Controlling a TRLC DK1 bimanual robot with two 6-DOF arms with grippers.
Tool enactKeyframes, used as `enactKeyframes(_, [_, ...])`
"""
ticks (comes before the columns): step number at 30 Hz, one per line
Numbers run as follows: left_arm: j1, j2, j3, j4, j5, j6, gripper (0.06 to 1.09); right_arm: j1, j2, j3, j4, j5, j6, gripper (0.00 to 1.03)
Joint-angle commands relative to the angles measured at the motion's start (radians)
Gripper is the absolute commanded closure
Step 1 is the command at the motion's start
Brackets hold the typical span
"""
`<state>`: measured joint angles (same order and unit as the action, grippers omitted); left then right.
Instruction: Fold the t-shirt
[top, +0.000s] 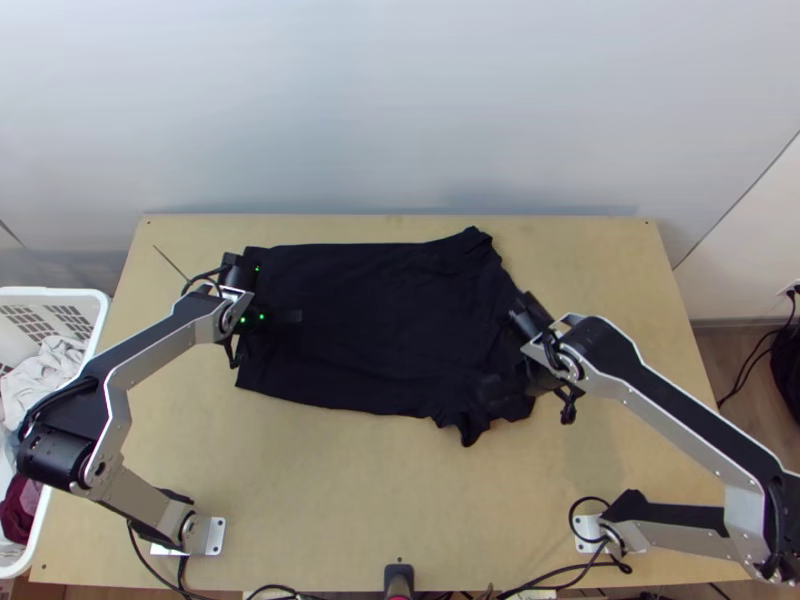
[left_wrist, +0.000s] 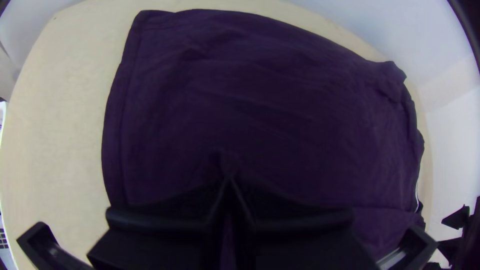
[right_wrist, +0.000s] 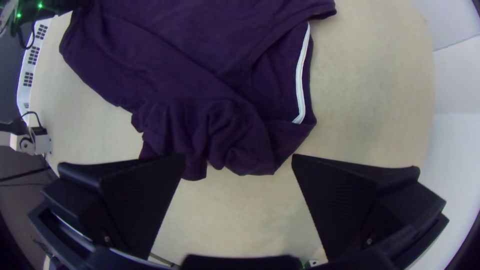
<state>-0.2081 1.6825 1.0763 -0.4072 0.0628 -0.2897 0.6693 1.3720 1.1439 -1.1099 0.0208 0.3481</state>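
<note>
In the top view, going from left to right, we first meet a white plastic laundry basket (top: 60, 292) with a grid of small holes, holding pale crumpled cloth (top: 45, 375) and a dark red piece (top: 20, 505).

Next, on the light, smooth wooden table (top: 350, 480), comes the left gripper (top: 296, 316), above the hem end of the dark t-shirt (top: 375, 320). In the left wrist view its two broad black fingers meet at their tips, with the shirt beneath and beyond them; we cannot tell whether any cloth is caught between them.

The t-shirt lies across the middle of the table, its body mostly spread, the hem toward the left and the neck and sleeves toward the right. The fabric looks soft and matt, with shallow creases over the body and a straight stitched line beside the hem. A narrow white strip (right_wrist: 300, 75) curves along the inside of the neck opening. The sleeve nearest the arms' bases (right_wrist: 215, 135) is bunched into rounded, wavy folds.

Over this bunched corner we find the right gripper (top: 505, 384), its ribbed black fingers spread wide apart. The crumpled sleeve lies near their tips, one finger overlapping its edge in the right wrist view, with nothing pinched.
</note>
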Motion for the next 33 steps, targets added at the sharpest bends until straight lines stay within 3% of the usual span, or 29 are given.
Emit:
enactKeyframes(1, [-0.004,-0.063,-0.015,-0.019,-0.003,0.011,1.05,-0.027,0.027,0.060,-0.015,-0.030,0.020,0.04])
enactKeyframes(5, [0.006,-0.149,-0.033,-0.067,-0.003,0.007,1.05,0.055,0.035,0.120,-0.077,-0.048,0.011,0.05])
enactKeyframes(17, [0.059,-0.498,-0.045,-0.357,0.002,0.044,1.05,0.223,0.067,0.002,-0.059,-0.067,0.002,0.05])
enactKeyframes(30, [0.044,-0.675,-0.075,-0.555,0.029,0.044,1.05,0.297,0.180,-0.055,0.065,0.116,0.002,0.13])
enactKeyframes(32, [0.044,-0.687,-0.072,-0.570,0.029,0.043,1.05,0.296,0.199,-0.070,0.104,0.139,0.002,0.30])
enactKeyframes(33, [0.044,-0.693,-0.070,-0.579,0.028,0.043,1.05,0.296,0.199,-0.078,0.131,0.154,0.000,0.49])
